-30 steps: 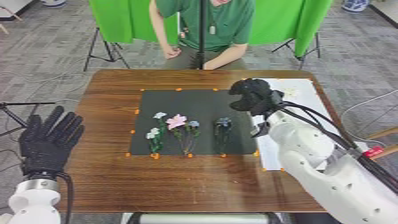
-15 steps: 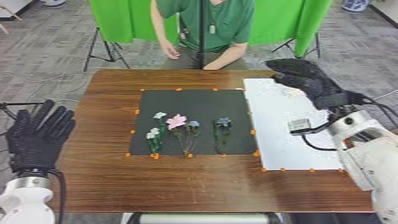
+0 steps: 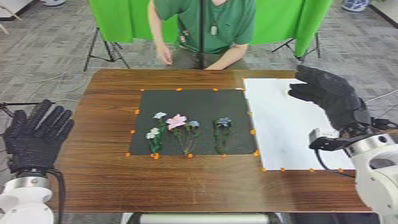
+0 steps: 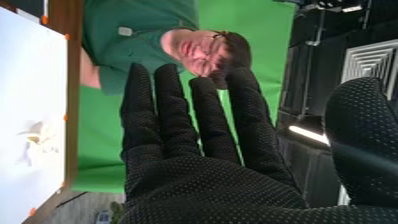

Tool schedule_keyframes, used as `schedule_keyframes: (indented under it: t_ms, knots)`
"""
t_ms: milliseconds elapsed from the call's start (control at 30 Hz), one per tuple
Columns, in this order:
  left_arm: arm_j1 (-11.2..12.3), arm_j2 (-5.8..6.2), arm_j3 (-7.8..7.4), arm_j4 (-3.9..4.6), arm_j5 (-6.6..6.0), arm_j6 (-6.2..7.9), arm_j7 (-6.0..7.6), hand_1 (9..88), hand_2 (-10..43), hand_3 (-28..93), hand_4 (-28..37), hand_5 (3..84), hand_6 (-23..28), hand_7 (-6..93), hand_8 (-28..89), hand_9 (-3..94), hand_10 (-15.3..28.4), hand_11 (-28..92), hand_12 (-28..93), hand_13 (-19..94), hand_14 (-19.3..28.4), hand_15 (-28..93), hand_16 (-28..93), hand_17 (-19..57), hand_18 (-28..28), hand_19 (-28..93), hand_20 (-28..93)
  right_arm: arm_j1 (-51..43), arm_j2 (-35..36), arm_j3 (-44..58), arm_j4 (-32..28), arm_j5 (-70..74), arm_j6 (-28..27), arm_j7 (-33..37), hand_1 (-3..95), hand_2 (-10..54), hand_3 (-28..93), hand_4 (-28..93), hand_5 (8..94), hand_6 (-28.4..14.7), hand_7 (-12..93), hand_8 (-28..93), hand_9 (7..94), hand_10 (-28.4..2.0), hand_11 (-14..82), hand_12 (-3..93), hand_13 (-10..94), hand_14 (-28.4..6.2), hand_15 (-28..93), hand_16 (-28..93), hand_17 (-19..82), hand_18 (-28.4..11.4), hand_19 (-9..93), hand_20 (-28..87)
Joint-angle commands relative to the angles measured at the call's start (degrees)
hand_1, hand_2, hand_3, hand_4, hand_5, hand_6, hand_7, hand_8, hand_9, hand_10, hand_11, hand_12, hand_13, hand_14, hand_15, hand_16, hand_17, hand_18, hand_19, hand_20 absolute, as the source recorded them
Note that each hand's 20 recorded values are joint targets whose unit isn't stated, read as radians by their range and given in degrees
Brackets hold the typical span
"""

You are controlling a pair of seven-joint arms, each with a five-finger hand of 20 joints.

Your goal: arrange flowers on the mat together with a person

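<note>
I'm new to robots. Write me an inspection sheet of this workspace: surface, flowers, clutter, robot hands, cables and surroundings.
Surface: brown wooden table with a dark mat and, right of it, a white sheet.
Job's things: white flowers, a pink flower, a small bluish flower and a dark blue flower on the mat; a pale flower on the white sheet.
Clutter: nothing seen.
Hands: left hand open, beside the table's left edge; right hand open, over the white sheet's right side, holding nothing.
Cables: a black cable hangs in a curve below the right wrist; another runs beside the left forearm.
Surroundings: green cloth, grey carpeted floor.
</note>
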Motion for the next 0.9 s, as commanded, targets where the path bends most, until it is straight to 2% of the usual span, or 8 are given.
schedule_keyframes:
  t_ms: [33, 400, 767, 900]
  knots:
    - [1.29, -0.22, 0.09, 0.22, -0.84, 0.64, 0.82, 26.4, 10.0, 69, -28.3, 42.3, 8.7, 12.6, -9, 38.0, 17.1, 23, 12, 27, 16.0, 32, -6, -4.6, 13.0, 27, 11, -1.24, -1.65, 0.43, -0.45, -2.14, 0.34, -0.84, 17.3, 9.6, 72, -22, 41.5, -2.6, 11, -8, 38.1, -13.5, 3.8, 15.6, 35, -14.4, 13, 25, 18, -16.8, 30, 18]
    - [2.13, -1.04, -0.52, -0.18, -0.67, 1.18, 0.84, 26.3, 10.2, 69, -28.3, 42.4, 8.8, 12.5, -9, 38.3, 17.0, 23, 12, 27, 16.0, 32, -6, -4.6, 13.0, 27, 11, -2.40, -2.71, 0.66, -1.01, -1.00, -0.91, 0.17, 17.5, 9.7, 71, -22, 41.6, -2.5, 11, -8, 38.3, -13.4, 3.9, 15.5, 35, -14.4, 12, 26, 18, -16.9, 30, 19]
    - [1.97, -1.18, -0.71, 0.02, -0.54, 1.23, 0.39, 26.3, 10.2, 69, -28.3, 42.5, 8.7, 12.6, -9, 38.3, 17.1, 23, 12, 27, 16.0, 32, -6, -4.7, 13.1, 27, 11, -2.54, -2.51, 0.24, -1.31, -0.95, 0.10, 0.25, 18.0, 9.8, 72, -22, 41.5, -2.4, 11, -8, 38.2, -13.3, 3.9, 15.5, 35, -14.4, 12, 27, 18, -17.0, 30, 19]
    - [1.91, -1.13, -0.77, 0.14, -0.55, 1.21, 0.17, 26.3, 10.3, 69, -28.3, 42.5, 8.7, 12.6, -9, 38.4, 17.0, 23, 12, 27, 15.9, 32, -6, -4.8, 13.2, 27, 11, -2.60, -2.66, -0.32, -1.25, -1.19, -1.30, 0.88, 18.3, 9.7, 72, -22, 41.4, -2.4, 11, -8, 38.4, -13.1, 4.0, 15.5, 35, -14.5, 12, 27, 18, -17.1, 30, 19]
